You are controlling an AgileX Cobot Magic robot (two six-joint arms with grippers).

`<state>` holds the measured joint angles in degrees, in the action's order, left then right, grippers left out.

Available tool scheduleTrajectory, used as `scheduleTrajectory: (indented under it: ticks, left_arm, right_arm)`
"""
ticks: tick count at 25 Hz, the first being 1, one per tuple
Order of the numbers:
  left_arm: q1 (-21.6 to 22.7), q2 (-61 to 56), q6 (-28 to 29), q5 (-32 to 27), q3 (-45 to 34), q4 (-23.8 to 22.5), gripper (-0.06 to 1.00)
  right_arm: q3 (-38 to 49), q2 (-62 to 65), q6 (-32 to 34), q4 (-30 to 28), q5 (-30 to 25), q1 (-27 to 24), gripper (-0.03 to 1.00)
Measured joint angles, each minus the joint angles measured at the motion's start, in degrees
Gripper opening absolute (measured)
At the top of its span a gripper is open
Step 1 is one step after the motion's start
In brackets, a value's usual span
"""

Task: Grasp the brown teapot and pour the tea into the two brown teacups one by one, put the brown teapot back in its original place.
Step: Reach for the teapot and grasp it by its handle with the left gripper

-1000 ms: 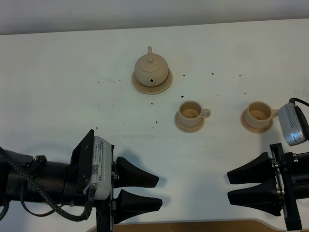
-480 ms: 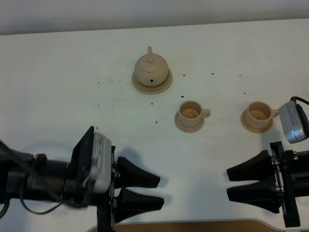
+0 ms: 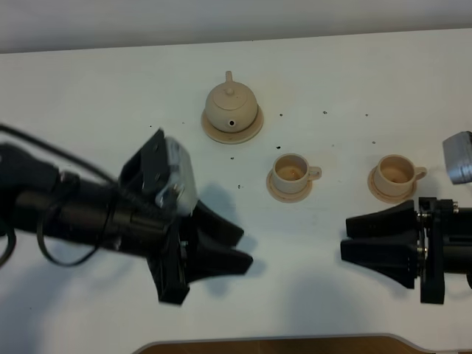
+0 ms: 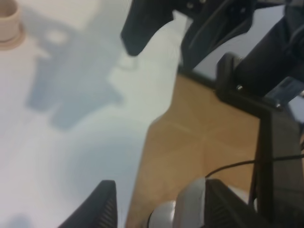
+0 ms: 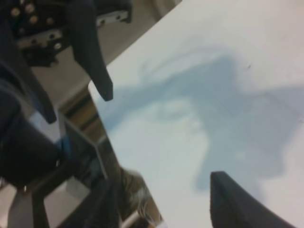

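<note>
The brown teapot (image 3: 231, 105) stands upright with its lid on, on its wide saucer, the original place (image 3: 251, 131), at the table's back middle. The two brown teacups (image 3: 290, 171) (image 3: 394, 172) sit on their small saucers to the right of and nearer than the teapot. My left gripper (image 3: 245, 247) (image 4: 159, 190) is open and empty, hovering in front of the teapot, tips pointing right. My right gripper (image 3: 344, 237) (image 5: 161, 190) is open and empty, in front of the right teacup, tips pointing left. One teacup (image 4: 7, 21) shows at the edge of the left wrist view.
The white table (image 3: 88, 103) carries small dark specks between the teapot and the cups. Its front edge (image 3: 265, 341) borders a brown floor. The two grippers face each other, with the other arm's fingers (image 4: 142, 23) (image 5: 92, 57) showing in each wrist view.
My left arm has swung up from the front edge toward the table's middle and tilted. My right gripper has shifted slightly away from the front edge. Both stay open; the teapot and cups have not moved.
</note>
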<state>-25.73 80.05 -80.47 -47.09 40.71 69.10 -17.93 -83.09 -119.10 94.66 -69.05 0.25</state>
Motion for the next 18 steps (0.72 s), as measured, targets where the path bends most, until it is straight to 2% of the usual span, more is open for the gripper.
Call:
scheduleTrajectory:
  ticks: [2,6,9,11,14,16,18]
  left_arm:
    - [0.0,0.04,6.65,0.18,3.28,-4.71,0.42]
    - [0.0,0.06,24.84,1.5,10.49,-16.89,0.42]
    - [0.0,0.06,39.79,1.62,16.63,-29.54,0.42]
    - [0.0,0.06,49.69,1.05,20.3,-39.61,0.42]
    - [0.0,0.06,60.88,0.38,25.05,-52.42,0.42]
    - [0.0,0.15,66.24,0.14,27.47,-58.75,0.41]
    - [0.0,0.91,69.34,-0.69,29.29,-62.81,0.41]
  right_arm:
    - [0.0,0.0,0.03,1.7,0.0,0.0,0.46]
    - [-1.89,-0.05,2.37,5.86,0.31,0.0,0.46]
    - [-7.76,-0.22,13.99,4.08,4.46,0.0,0.46]
    - [-12.82,-0.33,25.43,-1.22,6.66,0.0,0.46]
    - [-21.85,-0.32,41.15,-14.63,6.45,0.0,0.46]
    - [-27.76,0.17,49.96,-24.73,5.63,0.0,0.46]
    - [-31.94,1.45,61.1,-33.48,5.54,0.0,0.45]
